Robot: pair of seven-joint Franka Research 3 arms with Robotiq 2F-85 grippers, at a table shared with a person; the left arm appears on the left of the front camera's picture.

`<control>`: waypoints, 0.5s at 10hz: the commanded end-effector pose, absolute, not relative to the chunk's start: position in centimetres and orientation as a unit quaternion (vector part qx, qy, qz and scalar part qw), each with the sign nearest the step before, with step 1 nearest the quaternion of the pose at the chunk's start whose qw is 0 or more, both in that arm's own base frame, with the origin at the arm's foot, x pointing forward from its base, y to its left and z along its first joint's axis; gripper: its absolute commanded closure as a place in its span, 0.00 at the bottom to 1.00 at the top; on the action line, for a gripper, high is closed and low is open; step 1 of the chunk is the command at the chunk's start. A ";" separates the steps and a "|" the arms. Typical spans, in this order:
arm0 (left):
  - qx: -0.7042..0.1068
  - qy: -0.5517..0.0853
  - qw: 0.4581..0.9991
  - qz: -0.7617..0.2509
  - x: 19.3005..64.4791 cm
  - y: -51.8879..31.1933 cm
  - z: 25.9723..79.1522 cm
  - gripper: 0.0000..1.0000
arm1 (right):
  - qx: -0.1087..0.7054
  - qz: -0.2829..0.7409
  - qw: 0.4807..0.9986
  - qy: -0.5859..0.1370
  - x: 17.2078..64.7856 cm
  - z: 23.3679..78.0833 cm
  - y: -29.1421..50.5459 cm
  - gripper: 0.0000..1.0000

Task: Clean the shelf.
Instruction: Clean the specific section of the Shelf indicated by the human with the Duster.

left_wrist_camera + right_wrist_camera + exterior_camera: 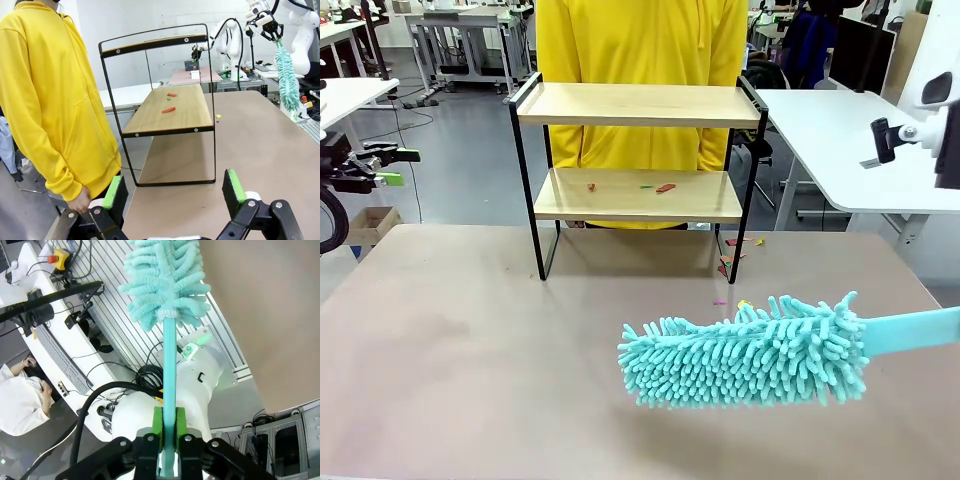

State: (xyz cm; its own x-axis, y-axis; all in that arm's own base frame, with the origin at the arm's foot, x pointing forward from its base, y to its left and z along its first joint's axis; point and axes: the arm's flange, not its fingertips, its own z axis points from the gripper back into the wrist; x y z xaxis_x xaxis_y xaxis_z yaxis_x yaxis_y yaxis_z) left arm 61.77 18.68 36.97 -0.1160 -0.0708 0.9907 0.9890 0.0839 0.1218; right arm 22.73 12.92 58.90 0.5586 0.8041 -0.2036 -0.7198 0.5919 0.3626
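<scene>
Lower right of the front view: the teal duster [745, 350] hovers head-left over the brown table [470, 330], its handle running off the right edge. The right gripper [169, 421] is clamped on that handle (green pads pressed against both sides, lower centre of its wrist view). The left gripper [175, 192] is released, jaws wide apart with nothing between them. Upper centre, farther back: the shelf [638, 150] stands upright on the table's far part, with small red scraps [665, 187] on its lower board. Behind it stands a person in yellow [640, 40].
</scene>
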 end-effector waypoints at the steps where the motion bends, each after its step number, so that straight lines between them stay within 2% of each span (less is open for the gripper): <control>1: -0.430 -0.533 0.506 -0.524 61.7 18.6 37.2 0.00 | 0.131 0.440 0.873 0.166 22.7 58.5 12.9 0.87; 5: -0.430 -0.533 0.506 -0.524 61.7 18.6 37.2 0.00 | 0.131 0.440 0.873 0.166 22.7 58.5 12.9 0.87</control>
